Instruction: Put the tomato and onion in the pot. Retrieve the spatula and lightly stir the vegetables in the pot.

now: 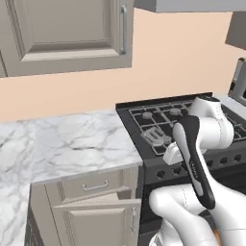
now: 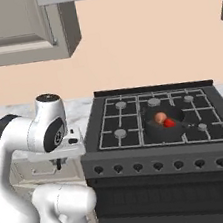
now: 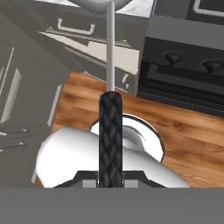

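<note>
Right base view shows you the pot (image 2: pixel 165 125) up and rightward of the tool (image 2: pixel 58 164), which grips the spatula (image 3: pixel 110 131).

I see a black stove (image 2: pixel 155 122) with grey grates and a row of knobs (image 2: pixel 158 166) along its front. Behind it runs a peach wall (image 2: pixel 148 37). Left of the stove lies a white marble tabletop (image 1: pixel 62 144) over grey cabinets, one door (image 1: pixel 93 216) ajar below a drawer (image 1: pixel 93 185). Grey wall cabinets (image 1: pixel 67 33) hang above the tabletop. Below the stove front is a wood floor (image 3: pixel 192 140).
</note>
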